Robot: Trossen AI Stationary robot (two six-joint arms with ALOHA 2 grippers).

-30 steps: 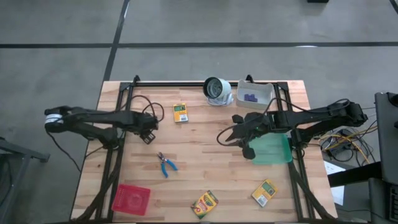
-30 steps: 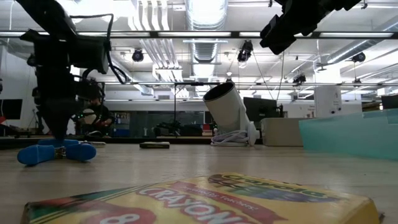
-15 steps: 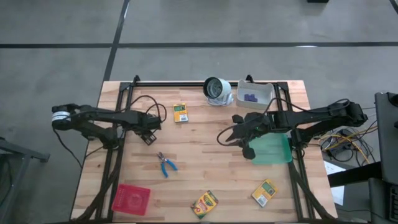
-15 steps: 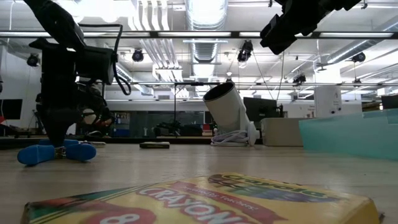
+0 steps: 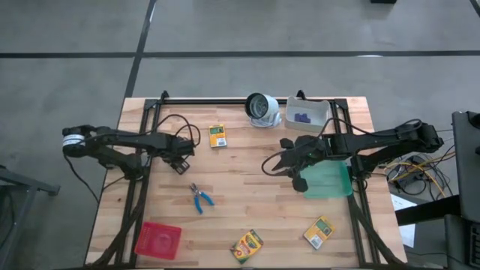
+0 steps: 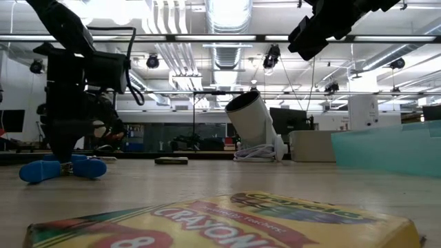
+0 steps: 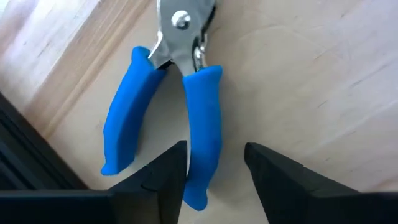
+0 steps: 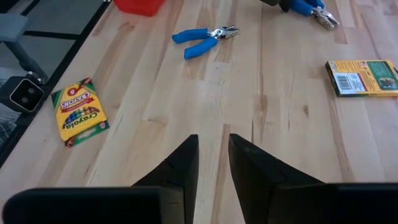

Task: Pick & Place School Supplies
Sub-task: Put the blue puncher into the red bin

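Note:
A blue-handled tool (image 7: 202, 112) lies flat on the wooden table under my left gripper (image 7: 214, 162), which points down and is open. The free end of one handle lies between its fingers. A second blue-handled tool (image 5: 200, 199) lies near the table's middle. Three crayon boxes lie flat: one far (image 5: 217, 135), two near the front edge (image 5: 247, 245) (image 5: 319, 232). Purple pieces (image 5: 302, 117) lie in the white bin (image 5: 321, 112). My right gripper (image 8: 213, 155) hangs above the table's middle right, narrowly open, nothing between its fingers. My left gripper comes from above, its fingers on either side of the free end of one blue handle (image 7: 198, 186). The handle lies close against one finger (image 7: 168, 171). I cannot tell whether that finger touches it. The tool rests flat on the table.
A white-grey round object (image 5: 262, 109) stands at the far edge beside the bin. A green bin sits under my right arm, and a red tray (image 5: 158, 239) sits at the front left. Bare wood lies between the tools and the front boxes.
My left gripper has come down a little toward the blue-handled tool. The tool has stayed where it was.

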